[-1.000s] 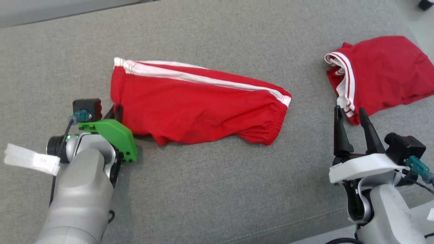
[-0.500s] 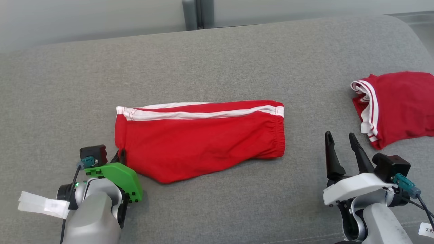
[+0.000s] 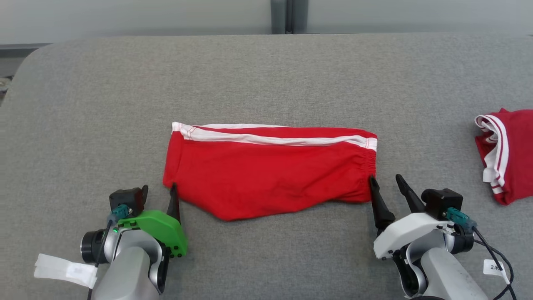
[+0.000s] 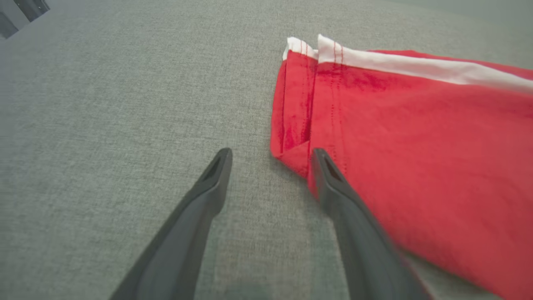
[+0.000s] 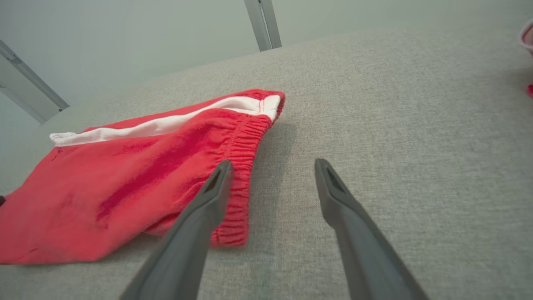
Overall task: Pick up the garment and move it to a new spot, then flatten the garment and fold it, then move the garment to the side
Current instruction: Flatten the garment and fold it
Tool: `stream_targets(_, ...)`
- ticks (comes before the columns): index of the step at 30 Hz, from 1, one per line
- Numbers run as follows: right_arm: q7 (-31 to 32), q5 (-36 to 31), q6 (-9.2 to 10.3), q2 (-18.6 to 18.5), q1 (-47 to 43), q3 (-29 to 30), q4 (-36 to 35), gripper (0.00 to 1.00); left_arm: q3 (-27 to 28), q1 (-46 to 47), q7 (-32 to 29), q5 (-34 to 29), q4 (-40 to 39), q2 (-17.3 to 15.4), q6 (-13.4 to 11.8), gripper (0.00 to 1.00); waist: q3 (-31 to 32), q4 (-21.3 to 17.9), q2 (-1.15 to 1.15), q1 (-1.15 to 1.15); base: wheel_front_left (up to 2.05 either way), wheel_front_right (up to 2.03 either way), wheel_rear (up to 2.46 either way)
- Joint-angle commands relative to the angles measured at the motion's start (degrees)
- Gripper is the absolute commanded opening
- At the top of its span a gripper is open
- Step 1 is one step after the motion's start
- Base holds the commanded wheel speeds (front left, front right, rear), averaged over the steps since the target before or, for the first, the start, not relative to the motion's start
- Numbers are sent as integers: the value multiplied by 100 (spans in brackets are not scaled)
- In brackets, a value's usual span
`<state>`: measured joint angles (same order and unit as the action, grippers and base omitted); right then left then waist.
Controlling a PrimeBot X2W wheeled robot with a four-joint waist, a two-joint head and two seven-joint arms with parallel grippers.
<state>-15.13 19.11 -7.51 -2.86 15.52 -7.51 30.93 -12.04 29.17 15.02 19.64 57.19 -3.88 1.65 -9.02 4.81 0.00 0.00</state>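
on the grey cushion, head view: red soft-cloth shorts with a white side stripe lie flat and lengthwise across the middle of the wide grey woven upholstery cushion, with the stripe along the far edge.
left gripper, head view: the left gripper sits just beside the shorts' near left corner, fingers spread wide and holding nothing.
right gripper, head view: the right gripper sits at the gathered right end, fingers wide and empty.
second garment, head view: a crumpled red garment with white trim lies well apart at the right edge.
hem corner, left wrist view: the stitched hem corner is doubled, with a small flap turned in. one finger is over the red cloth and the other over bare cushion.
risk, left: closing here may catch only the top layer or the little flap, so the fold would drag and bunch.
waistband, right wrist view: the ruched elastic waistband is thick and ridged. one finger is over it and the other over bare grey.
risk, right: the bulky elastic may slip from the slender tips. an uneven lift between the two arms would skew the fold.
textures: the shorts are thin, matte and limp, with faint creases. the cushion is a coarse weave, likely to hold the lower layer back.
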Motion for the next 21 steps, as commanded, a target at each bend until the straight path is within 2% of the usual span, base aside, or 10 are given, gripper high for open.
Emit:
stream_targets(1,1,39,7,-39,91,-6,102,100,-1,-131,12,-53,-75,12,-24,100,7,260,0,0,0,0,0)
stream_targets(9,1,227,7,-75,502,-190,1073,100,39,-620,12,-124,-675,45,-14,100,12,742,0,0,0,0,0)
stream_targets(19,23,636,4,-37,892,-595,1996,100,108,-871,14,-211,-978,66,36,100,-20,960,0,0,0,0,0)
stream_targets(21,27,747,3,-20,923,-708,2131,40,98,-894,13,-210,-1010,71,49,100,-11,980,0,0,0,0,0)
